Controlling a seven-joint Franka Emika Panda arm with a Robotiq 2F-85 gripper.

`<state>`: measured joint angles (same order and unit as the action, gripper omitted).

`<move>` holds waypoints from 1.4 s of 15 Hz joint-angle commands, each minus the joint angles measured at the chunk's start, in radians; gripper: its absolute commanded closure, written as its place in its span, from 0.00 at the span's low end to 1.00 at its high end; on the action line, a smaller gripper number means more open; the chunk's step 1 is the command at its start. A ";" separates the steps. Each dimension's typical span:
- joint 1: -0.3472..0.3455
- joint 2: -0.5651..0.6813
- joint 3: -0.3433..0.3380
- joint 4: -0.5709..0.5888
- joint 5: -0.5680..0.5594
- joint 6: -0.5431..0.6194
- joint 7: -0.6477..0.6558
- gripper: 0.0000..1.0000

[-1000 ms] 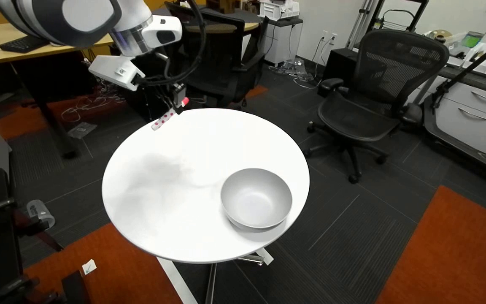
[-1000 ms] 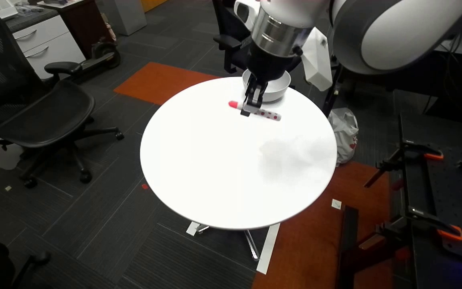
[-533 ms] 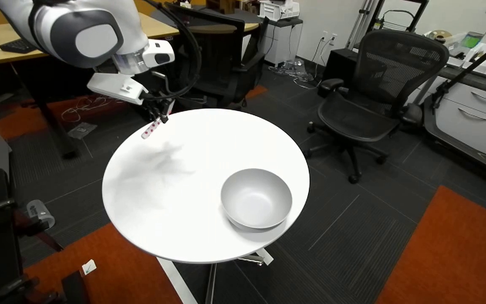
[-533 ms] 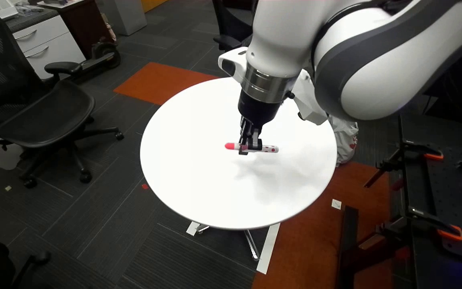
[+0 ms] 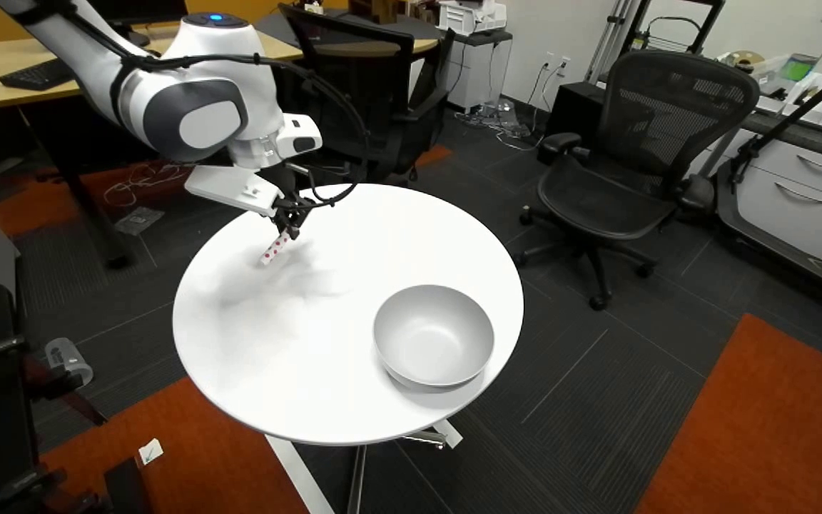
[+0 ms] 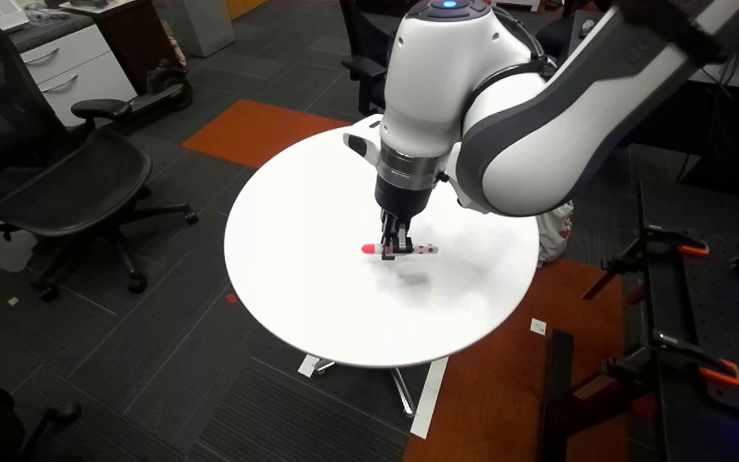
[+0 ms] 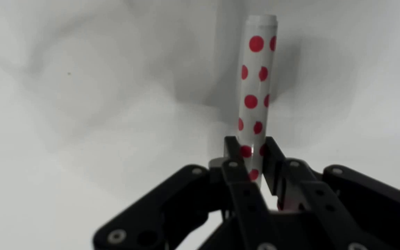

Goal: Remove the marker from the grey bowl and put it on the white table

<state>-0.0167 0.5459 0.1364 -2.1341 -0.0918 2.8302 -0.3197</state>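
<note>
Since half a second earlier, the black two-fingered hand (image 7: 250,146) and the slim white stick-shaped marker (image 5: 275,248), red-dotted and pink-red at one end, have come down nearer the round white worktop (image 5: 340,403), while the smooth round silver-grey bowl (image 5: 434,335) has stayed put. From left to right in an exterior view come the marker's dotted end, over the left part of the worktop, then the hand, then the bowl, well apart from both near the right edge. The hand's fingers (image 7: 274,166) pinch the marker's barrel from both sides, drawn together as far as its thickness lets them. With the marker out of the bowl, the step in hand looks to be setting it down; its shadow (image 6: 414,278) lies apart from it, so I judge that it hangs just above the worktop. The next move calls for easing straight down until the barrel meets the surface, then parting the fingers gently, since a round barrel may roll. How much gap remains is hard to tell. The pink-red end (image 6: 368,249) shows in an exterior view, where the white robot arm (image 6: 433,83) probably hides the bowl; the wrist view leaves the bowl out, and the arm's base is cut off in both exterior views.
</note>
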 commanded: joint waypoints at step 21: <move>-0.002 -0.301 -0.004 -0.056 0.003 -0.072 -0.023 0.00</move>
<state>-0.0340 0.2447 0.1470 -2.1908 -0.0934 2.7583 -0.3416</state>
